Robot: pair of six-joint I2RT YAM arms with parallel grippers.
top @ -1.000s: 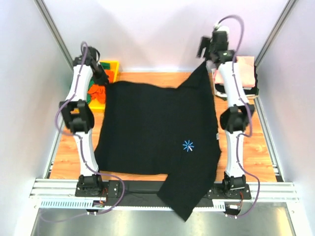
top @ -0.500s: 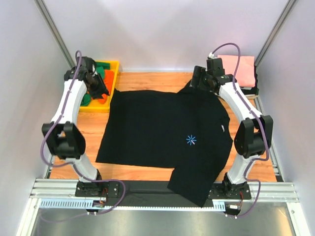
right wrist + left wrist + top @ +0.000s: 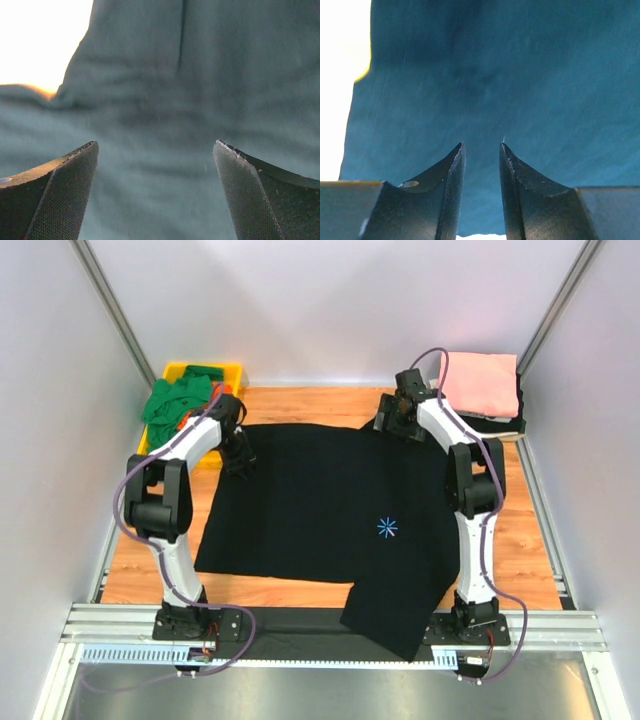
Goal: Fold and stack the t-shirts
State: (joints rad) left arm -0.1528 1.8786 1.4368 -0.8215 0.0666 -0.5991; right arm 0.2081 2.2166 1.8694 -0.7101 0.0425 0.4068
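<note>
The large black t-shirt lies spread flat on the wooden table, its light-blue starburst print facing up. One part hangs over the near edge by the arm bases. My left gripper is low over the shirt's far left corner. In the left wrist view its jaws stand a narrow gap apart with nothing between them, and the cloth lies below. My right gripper is over the shirt's far right edge. In the right wrist view it is wide open over the cloth.
A yellow tray at the far left holds a crumpled green t-shirt and some orange cloth. A folded pink t-shirt lies on a dark folded layer at the far right. White walls close in on both sides.
Both arms came down and laid the shirt's far edge flat on the table. The left gripper moved right, away from the tray. Both grippers now stand open over the cloth.
</note>
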